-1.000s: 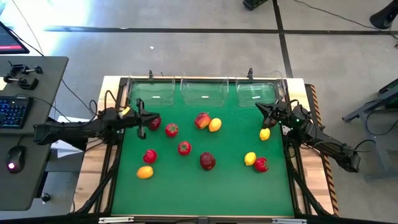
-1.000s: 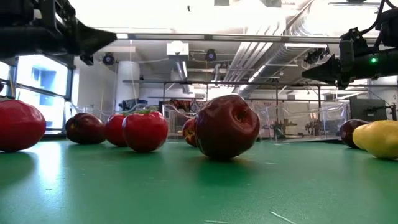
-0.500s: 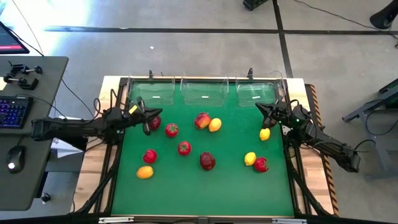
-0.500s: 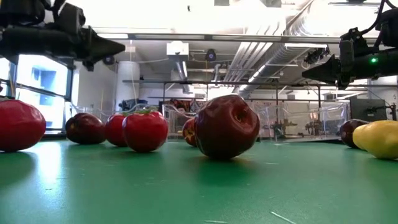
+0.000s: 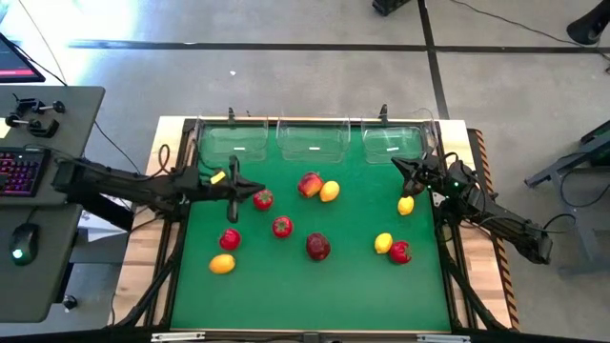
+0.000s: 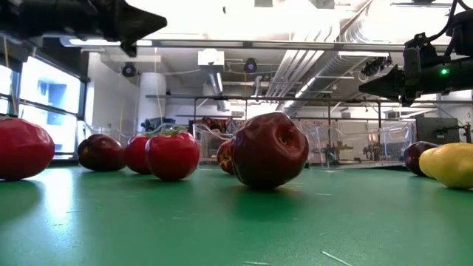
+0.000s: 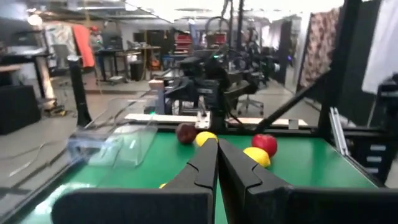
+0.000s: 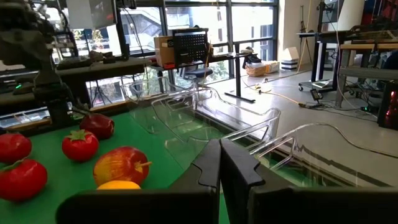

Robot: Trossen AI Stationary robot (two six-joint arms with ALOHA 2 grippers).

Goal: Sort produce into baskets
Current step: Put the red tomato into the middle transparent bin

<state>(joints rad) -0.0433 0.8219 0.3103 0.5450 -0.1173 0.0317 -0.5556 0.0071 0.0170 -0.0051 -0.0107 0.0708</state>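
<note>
Green mat under everything. Clear baskets lined along far edge, nothing inside. Left gripper out over mat's left part, fingers pressed together, holding nothing. Right gripper near right basket, likewise pressed together. Produce scattered loose across mat: apples, red green-topped ones, lemons.

Looked like a robotics lab or workshop: bare ceiling ducts, concrete floor with tape lines, a desk with a lit keyboard and mouse, equipment racks behind
</note>
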